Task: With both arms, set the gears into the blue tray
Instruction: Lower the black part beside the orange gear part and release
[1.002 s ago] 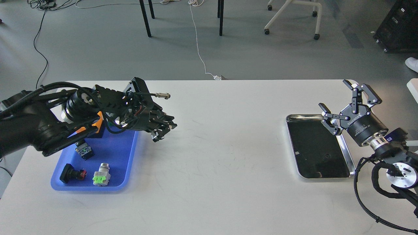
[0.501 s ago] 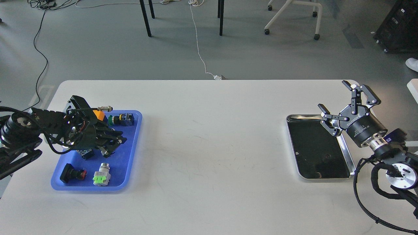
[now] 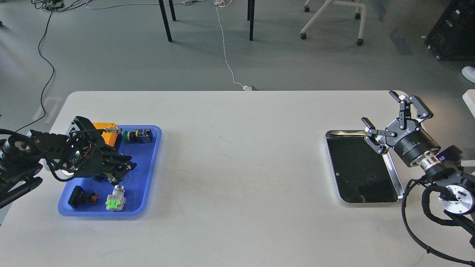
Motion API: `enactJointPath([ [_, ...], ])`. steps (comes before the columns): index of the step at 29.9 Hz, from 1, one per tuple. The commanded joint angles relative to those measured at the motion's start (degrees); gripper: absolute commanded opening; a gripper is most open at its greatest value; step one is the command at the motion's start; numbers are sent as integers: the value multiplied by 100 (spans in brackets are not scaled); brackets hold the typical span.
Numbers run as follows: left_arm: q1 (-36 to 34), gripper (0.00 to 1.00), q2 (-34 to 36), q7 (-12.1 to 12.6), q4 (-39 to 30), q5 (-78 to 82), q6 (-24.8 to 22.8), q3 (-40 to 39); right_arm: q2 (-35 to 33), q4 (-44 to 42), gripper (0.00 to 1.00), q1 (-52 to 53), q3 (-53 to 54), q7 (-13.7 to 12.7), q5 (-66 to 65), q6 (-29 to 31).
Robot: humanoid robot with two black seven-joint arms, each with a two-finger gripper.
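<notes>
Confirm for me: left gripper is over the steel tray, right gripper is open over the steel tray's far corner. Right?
Not quite. In the head view the left gripper is over the blue tray, not the steel tray. The right gripper is open over the steel tray's far corner, as you said.

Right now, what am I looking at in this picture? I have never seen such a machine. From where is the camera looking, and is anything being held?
The camera sits in the head of a humanoid robot and looks forward and down at a white table. The two black jointed things are its own arms. The left gripper is low over the blue tray, but it is too dark to tell whether it holds anything. The right gripper is open and empty above the steel-rimmed black tray. In the blue tray lie push-button parts: a black-and-red one, a green-capped one, another button part and an orange block. I cannot make out any gear.
</notes>
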Motion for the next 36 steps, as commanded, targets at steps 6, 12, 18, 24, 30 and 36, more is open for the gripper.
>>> enactJointPath([
  [6, 7, 18, -69, 0, 316, 0, 0, -23, 0, 0, 96, -9, -5, 0, 0, 0],
  [12, 25, 24, -113, 0, 351, 0, 8, -23, 0, 0, 96, -9, 4, 0, 0, 0],
  [18, 51, 24, -289, 0, 588, 0, 8, -14, 0, 0, 96, -9, 4, 0, 0, 0],
  [24, 51, 24, -368, 0, 694, 0, 8, -14, 0, 0, 96, -9, -5, 0, 0, 0],
  [30, 60, 26, -368, 0, 703, 0, 8, -14, 0, 0, 96, -9, -5, 0, 0, 0],
  [36, 60, 51, -368, 0, 703, 0, 8, -14, 0, 0, 96, -9, -5, 0, 0, 0],
])
